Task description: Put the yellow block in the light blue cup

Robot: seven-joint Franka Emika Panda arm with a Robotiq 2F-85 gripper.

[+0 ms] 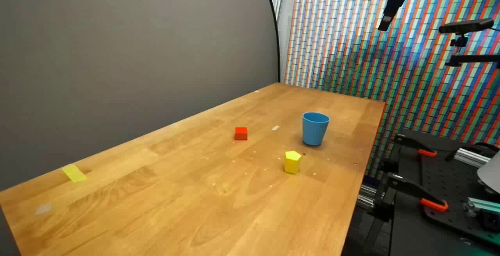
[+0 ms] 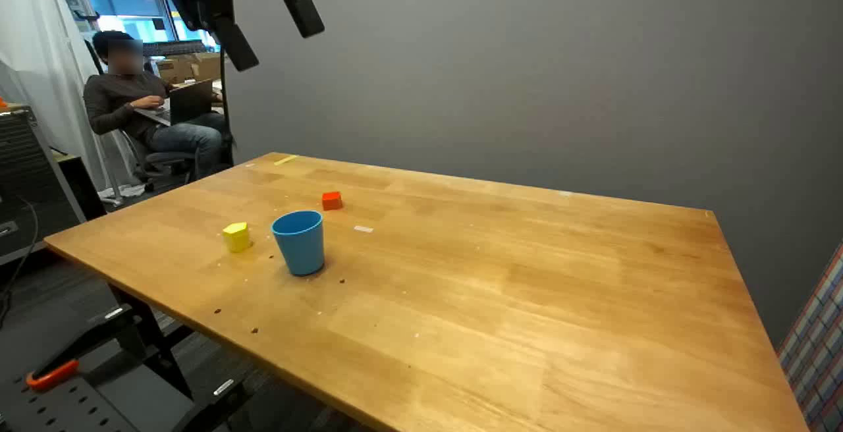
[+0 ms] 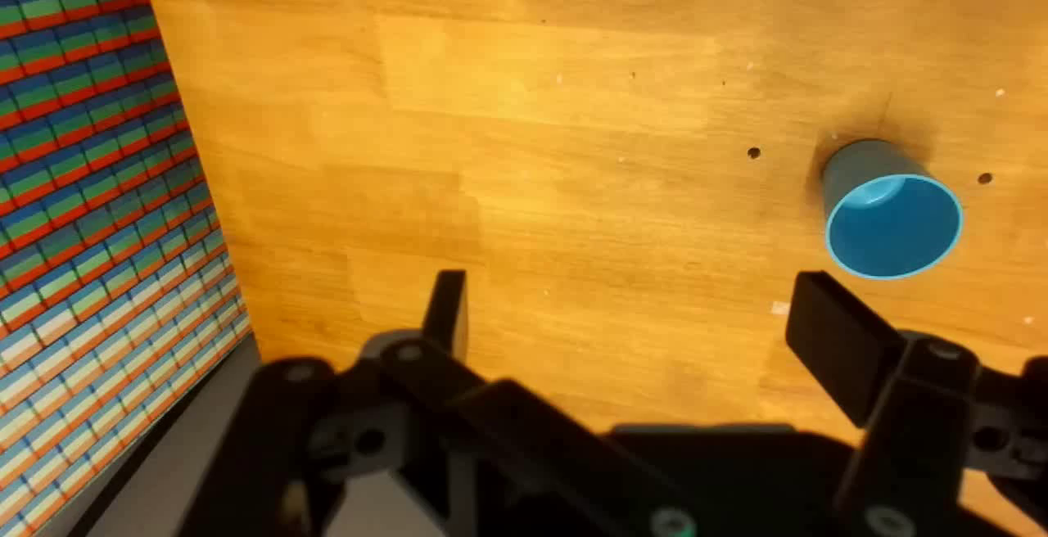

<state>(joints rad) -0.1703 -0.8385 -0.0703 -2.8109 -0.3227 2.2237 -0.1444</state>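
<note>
At the far left in an exterior view, noticed a white curtain, then a seated person with a laptop and, close behind, cardboard boxes. Could not tell the contents of those boxes. Moving right, came to the wooden table and, toward its left end, the yellow block, five-sided on top, standing on the wood just left of the light blue cup, outside it and apart from it. Well above the tabletop, found the gripper with fingers spread wide; confirmed this in the wrist view, seeing wood grain in the gap between the pads. Along the back edge of the table, spotted a flat yellow strip. Next reached the cup itself, upright on its base, with mouth upward and sides tapering toward the bottom. Looked down into it in the wrist view and saw smooth blue inner wall, dark on one side, with a lighter, shiny patch deeper in; could not make out the full floor. Slightly farther right and farther back, noted the red block, resting on the wood, apart from both cup and yellow block. Then saw a small whitish strip lying flat. At the far right, beyond the table, ended on a multicoloured patterned surface.
</note>
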